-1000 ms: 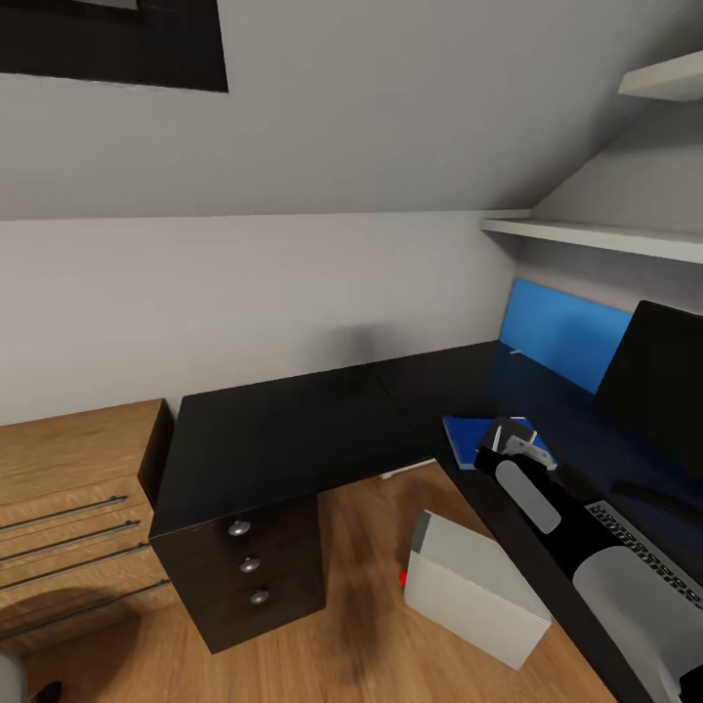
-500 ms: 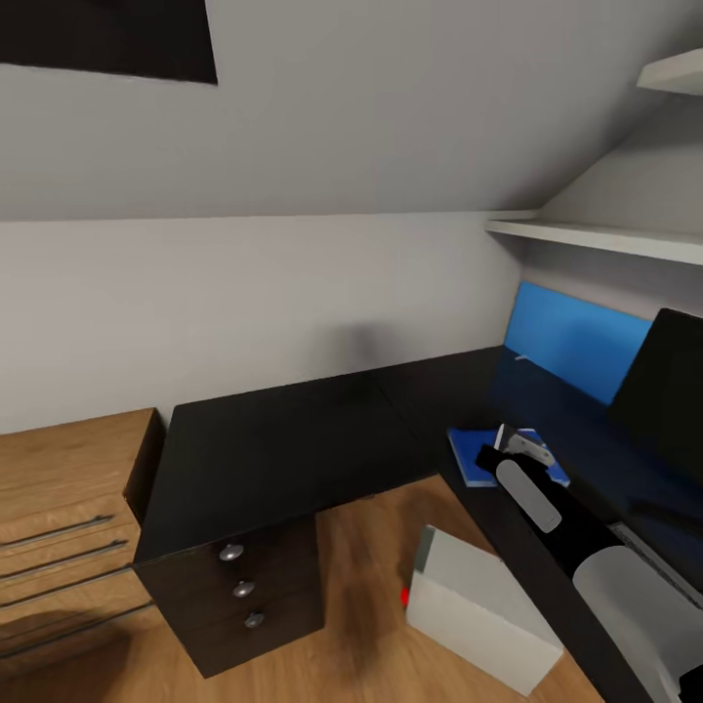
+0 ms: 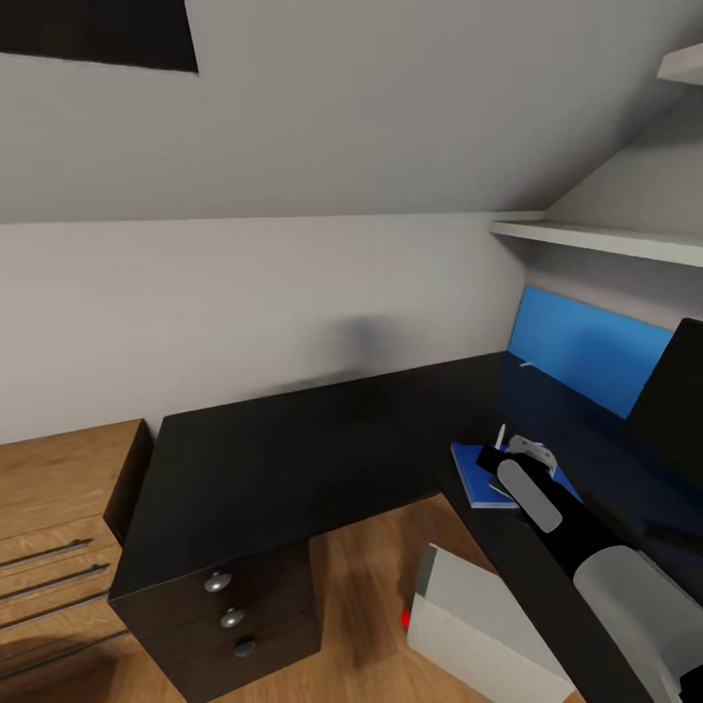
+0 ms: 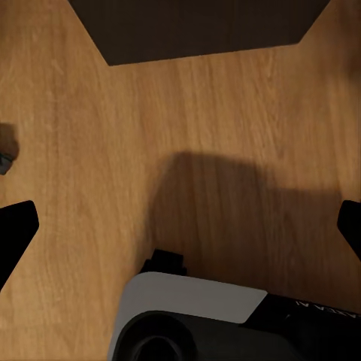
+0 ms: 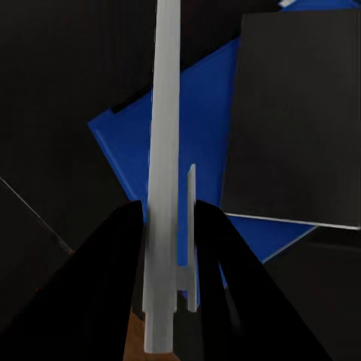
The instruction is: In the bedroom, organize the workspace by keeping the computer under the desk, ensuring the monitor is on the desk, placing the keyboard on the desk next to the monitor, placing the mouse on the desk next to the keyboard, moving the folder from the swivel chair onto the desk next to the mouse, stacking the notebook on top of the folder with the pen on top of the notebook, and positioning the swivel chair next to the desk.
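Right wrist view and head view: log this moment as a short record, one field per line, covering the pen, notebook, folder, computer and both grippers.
pen: white-silver stick clamped between the fingers of the right gripper
notebook: dark cover, lying on the folder
folder: bright blue, flat on the black desk
pen position: held over the folder beside the notebook, not yet set down
computer: silver-grey tower on the wooden floor beside the desk
left gripper: fingers spread wide over the floor, holding nothing
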Controlling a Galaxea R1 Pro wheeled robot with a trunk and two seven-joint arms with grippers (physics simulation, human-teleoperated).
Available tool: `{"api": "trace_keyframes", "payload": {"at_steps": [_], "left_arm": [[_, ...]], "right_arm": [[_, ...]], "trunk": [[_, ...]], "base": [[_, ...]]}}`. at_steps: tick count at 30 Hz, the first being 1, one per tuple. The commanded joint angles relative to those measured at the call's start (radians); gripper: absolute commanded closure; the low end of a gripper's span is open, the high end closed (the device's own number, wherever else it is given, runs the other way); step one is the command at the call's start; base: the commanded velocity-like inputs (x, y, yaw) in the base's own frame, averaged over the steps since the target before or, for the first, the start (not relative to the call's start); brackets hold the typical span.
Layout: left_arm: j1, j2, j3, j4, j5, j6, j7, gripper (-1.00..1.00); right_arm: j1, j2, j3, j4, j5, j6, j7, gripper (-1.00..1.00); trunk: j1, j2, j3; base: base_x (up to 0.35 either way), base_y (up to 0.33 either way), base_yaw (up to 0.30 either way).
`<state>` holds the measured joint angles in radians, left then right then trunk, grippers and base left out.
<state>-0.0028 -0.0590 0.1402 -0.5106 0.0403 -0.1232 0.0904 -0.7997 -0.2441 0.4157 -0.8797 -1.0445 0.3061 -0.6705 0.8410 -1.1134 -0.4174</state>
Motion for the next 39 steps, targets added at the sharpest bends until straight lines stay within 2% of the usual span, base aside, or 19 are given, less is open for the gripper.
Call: {"api": "trace_keyframes", "payload": {"at_steps": [1,8,12,18,22,28,39], "left_arm": [[0.0,-0.001,0.002,0.0,0.004,-0.003,0.0,-1.0],[0.0,-0.001,0.002,0.0,0.004,-0.003,0.0,-1.0],[0.0,-0.001,0.002,0.0,0.004,-0.003,0.0,-1.0],[0.0,-0.001,0.002,0.0,0.004,-0.003,0.0,-1.0],[0.0,-0.001,0.002,0.0,0.004,-0.003,0.0,-1.0],[0.0,-0.001,0.002,0.0,0.004,-0.003,0.0,-1.0],[0.0,-0.001,0.002,0.0,0.004,-0.003,-0.001,-1.0]], "right_arm": [[-0.001,-0.001,0.004,-0.001,-0.003,0.004,-0.007,1.0],[-0.001,-0.004,0.002,0.003,-0.002,0.006,-0.025,1.0],[-0.001,-0.025,0.0,0.004,-0.002,0.006,-0.064,1.0],[-0.001,-0.053,-0.003,0.004,-0.002,0.005,-0.073,1.0],[-0.001,-0.063,-0.004,0.004,-0.002,0.005,-0.074,1.0],[-0.001,-0.068,-0.005,0.007,-0.002,0.005,-0.075,1.0],[-0.024,-0.077,-0.006,0.089,-0.001,0.005,-0.074,1.0]], "trunk": [[0.0,-0.001,-0.001],[0.0,-0.001,-0.001],[0.0,-0.001,-0.001],[0.0,-0.001,-0.001],[0.0,-0.001,-0.001],[0.0,-0.001,-0.001],[0.0,-0.001,-0.001]], "base": [[0.017,-0.008,0.0],[0.005,-0.002,0.0],[0.0,0.0,0.0],[0.0,0.0,0.0],[0.0,0.0,0.0],[0.148,-0.025,0.0],[0.059,-0.018,0.0]]}}
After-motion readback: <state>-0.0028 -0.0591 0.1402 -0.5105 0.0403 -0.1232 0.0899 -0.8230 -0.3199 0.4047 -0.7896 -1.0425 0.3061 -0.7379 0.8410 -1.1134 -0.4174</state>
